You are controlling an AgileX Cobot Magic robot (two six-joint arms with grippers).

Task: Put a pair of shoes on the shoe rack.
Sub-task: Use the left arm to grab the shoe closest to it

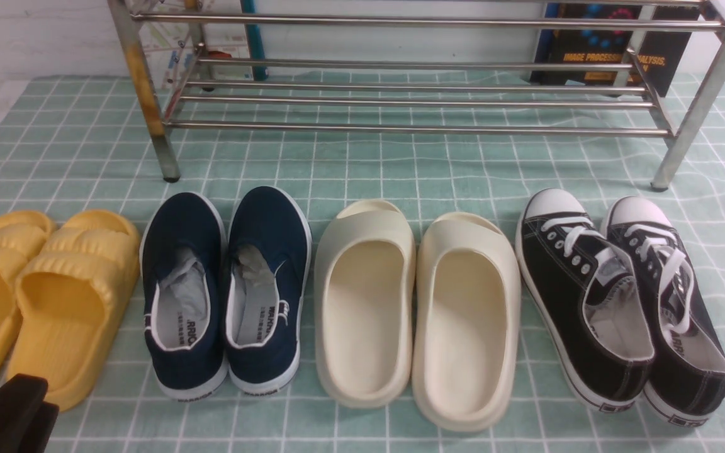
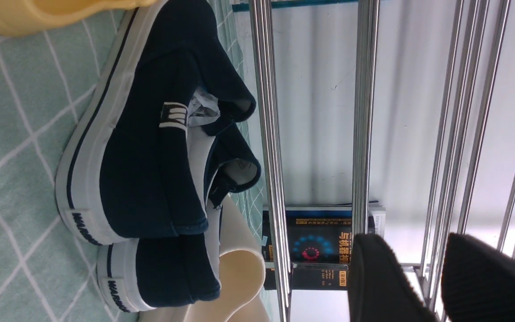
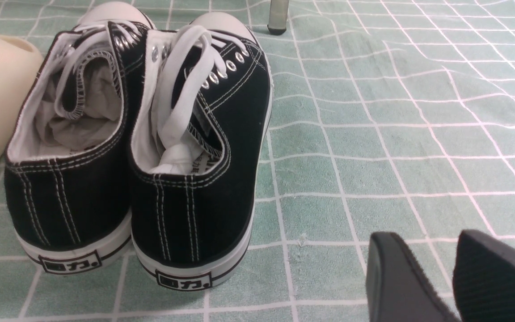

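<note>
The pair of shoes, two navy slip-ons with white soles, stands side by side on the green checked cloth, heels toward me: one (image 1: 183,223) beside the other (image 1: 271,217). The left wrist view shows them from behind the heels (image 2: 150,170). The shoe rack (image 1: 400,129) of steel tubes stands behind the row, its shelves bare. My left gripper (image 2: 418,250) is open and holds nothing; it hovers low at the front left, in front of the yellow slides, short of the navy heels. My right gripper (image 3: 427,250) is open and empty too, over bare cloth to the right of the black sneakers.
Yellow slides (image 1: 54,283) lie left of the navy pair. Cream slides (image 1: 413,302) lie to the pair's right, then black lace-up sneakers (image 1: 620,296). Books (image 1: 608,44) lean against the wall behind the rack. One front rack leg (image 1: 142,82) is rust-stained.
</note>
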